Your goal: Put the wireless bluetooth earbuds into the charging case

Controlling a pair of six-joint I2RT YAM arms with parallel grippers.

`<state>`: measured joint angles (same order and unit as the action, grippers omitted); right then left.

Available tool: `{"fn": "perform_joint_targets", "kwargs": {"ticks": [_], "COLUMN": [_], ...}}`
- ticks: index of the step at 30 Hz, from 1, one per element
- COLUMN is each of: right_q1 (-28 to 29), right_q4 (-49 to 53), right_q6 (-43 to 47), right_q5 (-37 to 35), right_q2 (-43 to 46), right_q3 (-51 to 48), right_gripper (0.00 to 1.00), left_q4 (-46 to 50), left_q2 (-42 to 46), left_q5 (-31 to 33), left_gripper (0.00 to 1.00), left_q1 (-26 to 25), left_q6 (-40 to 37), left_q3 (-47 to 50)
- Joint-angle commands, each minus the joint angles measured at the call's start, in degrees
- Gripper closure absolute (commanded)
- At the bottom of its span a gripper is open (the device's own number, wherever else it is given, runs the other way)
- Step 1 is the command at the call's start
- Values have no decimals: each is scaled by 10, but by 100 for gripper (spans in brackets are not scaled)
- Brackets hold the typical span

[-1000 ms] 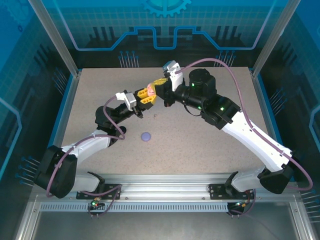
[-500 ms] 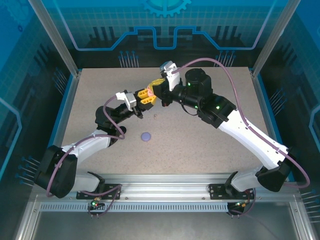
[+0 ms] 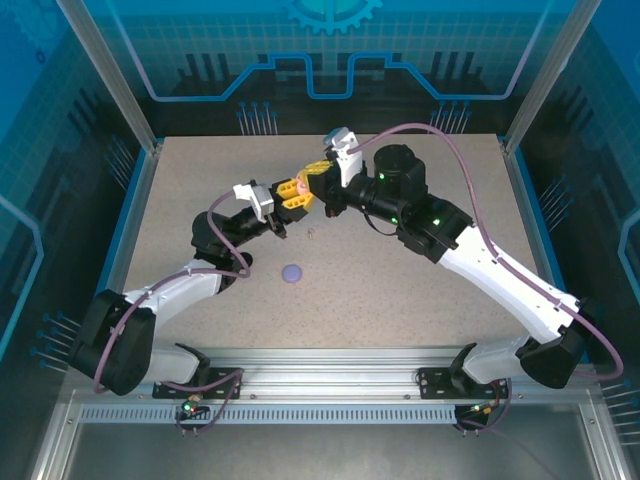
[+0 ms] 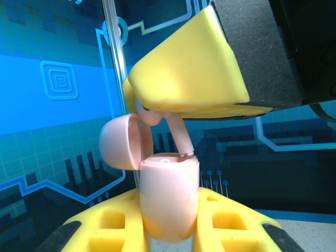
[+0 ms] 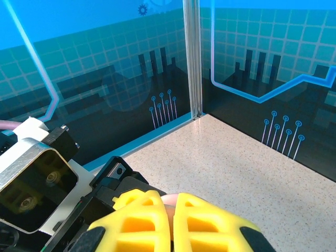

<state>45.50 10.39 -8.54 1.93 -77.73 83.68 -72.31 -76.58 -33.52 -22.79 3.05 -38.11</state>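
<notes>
Left gripper is pinching the pink charging case, lid open toward 9 o'clock. Right gripper clamps a pink earbud at the case's 12 o'clock, stem tip at its opening.

White-and-black arms — mauve cables, green lights — waffled yellow fingers.

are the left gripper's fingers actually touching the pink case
Touching. The left wrist view shows the pink case wedged between the left gripper, whose two yellow fingers press against its sides with no gap.
</notes>
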Motion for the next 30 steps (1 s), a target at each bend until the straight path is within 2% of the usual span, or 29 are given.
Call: {"fn": "perform_joint_targets", "kwargs": {"ticks": [1,21,30], "right_q1": [7,7,7], "right_q4": [2,-58,-53], "right_q6": [-1,-11,-8], "right_q5": [-8,-4,0], "right_q2": [4,-8,29], "right_q3": [-22,51,7], "right_gripper": [94,94,95], "left_q4": [-50,-49,-39], "left_q2": [2,-12,-9], "left_q5": [-7,-22,-28], "left_gripper": [100,100,100], "left_q1": [-5,-5,-5], "left_q6": [18,50,45], "left_q3": [-25,-31,-35]}}
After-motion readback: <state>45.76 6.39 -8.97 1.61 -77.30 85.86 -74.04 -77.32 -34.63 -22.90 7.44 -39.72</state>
